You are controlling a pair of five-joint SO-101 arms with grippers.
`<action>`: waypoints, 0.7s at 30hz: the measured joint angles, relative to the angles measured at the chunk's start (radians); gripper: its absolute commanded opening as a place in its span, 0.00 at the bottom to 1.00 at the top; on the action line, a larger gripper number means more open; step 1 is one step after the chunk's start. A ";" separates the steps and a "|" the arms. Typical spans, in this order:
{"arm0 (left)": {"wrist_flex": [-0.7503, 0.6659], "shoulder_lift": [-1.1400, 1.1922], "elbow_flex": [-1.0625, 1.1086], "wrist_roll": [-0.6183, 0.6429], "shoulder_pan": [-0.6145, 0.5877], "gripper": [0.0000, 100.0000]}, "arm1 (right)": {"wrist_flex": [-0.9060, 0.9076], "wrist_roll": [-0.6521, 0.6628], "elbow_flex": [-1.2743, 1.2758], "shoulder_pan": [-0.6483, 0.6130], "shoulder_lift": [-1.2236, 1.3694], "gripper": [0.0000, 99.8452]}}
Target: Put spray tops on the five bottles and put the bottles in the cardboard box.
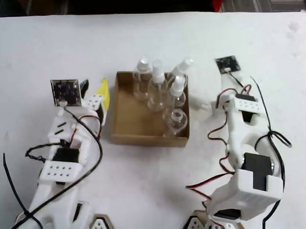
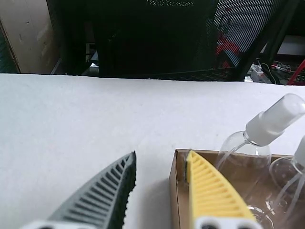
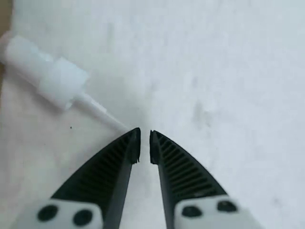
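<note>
Bottles (image 1: pixel 157 91), all 5, stand inside cardboard box (image 1: pixel 130 115).

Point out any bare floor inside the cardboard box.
Bare: the cardboard box floor between its left wall and the bottles. Crowded: its right side, all bottles. The left gripper sits by that wall.

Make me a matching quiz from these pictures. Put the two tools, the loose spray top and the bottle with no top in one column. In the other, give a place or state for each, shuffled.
Column one:
1. left tool
2. right tool
3. loose spray top
4. bottle with no top

Column two:
A. standing in the cardboard box
B. open
C. lying on the table
D. shut

Pairs: 1-B, 2-D, 3-C, 4-A
</note>
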 measured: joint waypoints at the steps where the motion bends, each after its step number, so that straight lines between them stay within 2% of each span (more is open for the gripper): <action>1: 0.000 0.000 0.000 0.000 0.000 0.16 | 0.000 0.000 0.000 0.002 0.000 0.02; 8: 0.000 0.000 0.000 0.000 0.000 0.16 | 0.000 0.002 0.000 -0.074 -0.075 0.03; 14: 0.000 0.000 0.000 0.000 0.000 0.16 | 0.000 0.003 0.000 -0.163 -0.092 0.19; 21: 0.000 0.000 0.000 0.000 0.000 0.16 | -0.009 0.003 -0.026 -0.163 -0.005 0.17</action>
